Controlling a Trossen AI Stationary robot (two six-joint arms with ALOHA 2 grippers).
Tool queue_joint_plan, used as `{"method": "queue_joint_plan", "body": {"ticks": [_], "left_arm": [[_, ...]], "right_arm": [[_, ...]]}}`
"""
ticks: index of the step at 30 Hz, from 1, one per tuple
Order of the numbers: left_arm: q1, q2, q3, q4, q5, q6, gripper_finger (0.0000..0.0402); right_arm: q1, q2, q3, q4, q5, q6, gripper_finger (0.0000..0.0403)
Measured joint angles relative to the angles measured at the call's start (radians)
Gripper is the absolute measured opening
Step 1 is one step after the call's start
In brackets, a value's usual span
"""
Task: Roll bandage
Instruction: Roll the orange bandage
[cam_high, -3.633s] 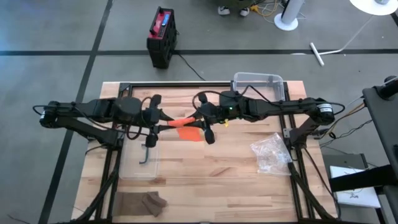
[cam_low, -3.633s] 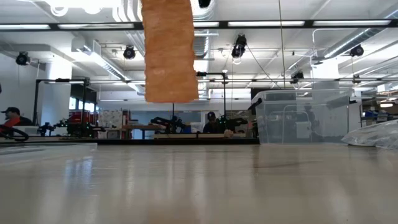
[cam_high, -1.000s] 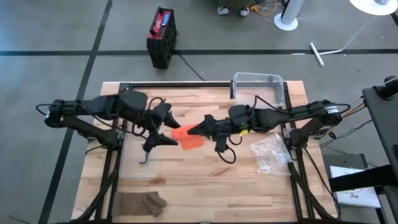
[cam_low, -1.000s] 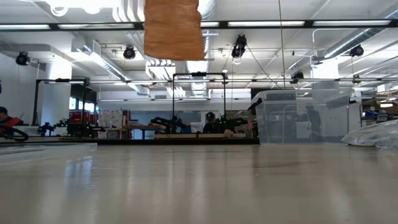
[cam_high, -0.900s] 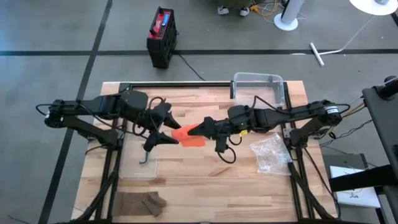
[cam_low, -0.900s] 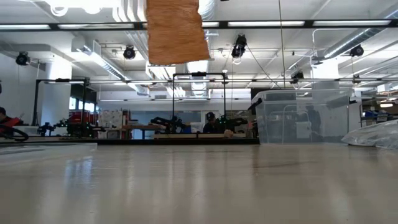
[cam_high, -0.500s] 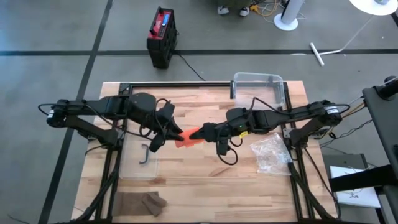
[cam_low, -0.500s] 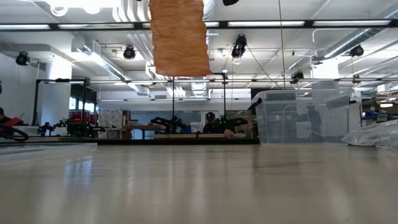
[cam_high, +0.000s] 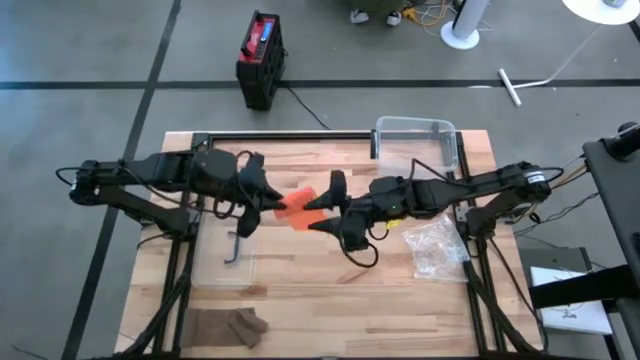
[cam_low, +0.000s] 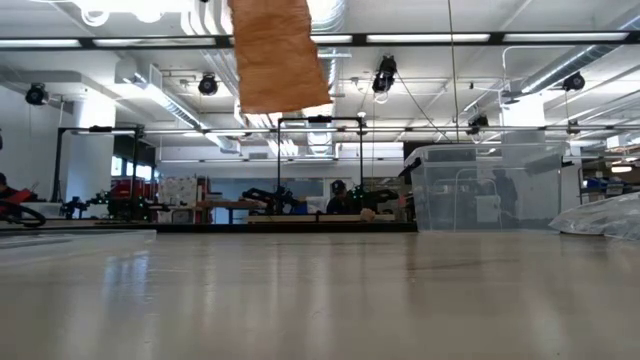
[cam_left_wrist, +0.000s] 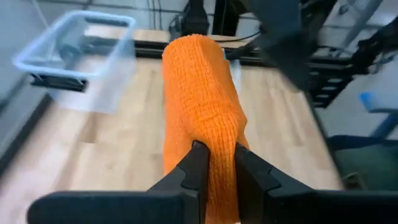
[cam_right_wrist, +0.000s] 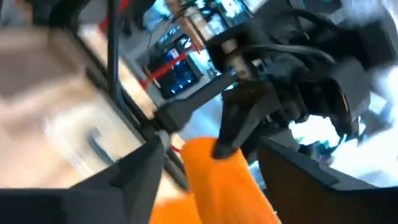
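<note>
An orange woven bandage (cam_high: 298, 210), partly rolled, hangs in the air over the middle of the table. My left gripper (cam_high: 272, 205) is shut on it from the table's left side. My right gripper (cam_high: 328, 206) stands open just to its right, one finger on the far side and one on the near side of the bandage's right end, touching nothing as far as I can see. In the low view, the bandage's loose end (cam_low: 275, 60) dangles well clear of the tabletop. My left gripper pinches the bandage's left end (cam_left_wrist: 217, 146) between its two fingers, coming nearly level from the table's left and tipped slightly down. The roll sticks out past the fingertips toward the right arm. The bandage is lifted clear, and a flat strip hangs slack below.
A clear plastic box (cam_high: 415, 140) stands at the far edge. A clear flat tray (cam_high: 225, 255) with a dark bent tool lies left of centre. A crinkled plastic bag (cam_high: 435, 250) lies at the right, and brown cloth pieces (cam_high: 232, 325) lie at the near left edge.
The bandage has passed from my right gripper to my left. My left gripper, open a second ago, has shut on the bandage's left end. My right gripper has rolled about its own axis, opened and let go. The bandage stays in the air.
</note>
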Motion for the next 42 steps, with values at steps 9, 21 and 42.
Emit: {"method": "queue_joint_plan", "body": {"ticks": [9,21,42], "left_arm": [[-0.004,0.028,0.000,0.029,-0.153,0.211,0.0042],[-0.009,0.045,-0.001,0.035,-0.249,0.285,0.0042],[-0.011,-0.009,0.094,-0.047,-0.218,0.255,0.0139]], "right_arm": [[-0.164,0.044,0.120,-0.179,-0.132,0.660,0.0310],[-0.265,0.090,0.147,-0.240,-0.290,0.823,0.0222],[-0.235,0.051,0.073,-0.076,-0.277,0.648,0.0043]]}}
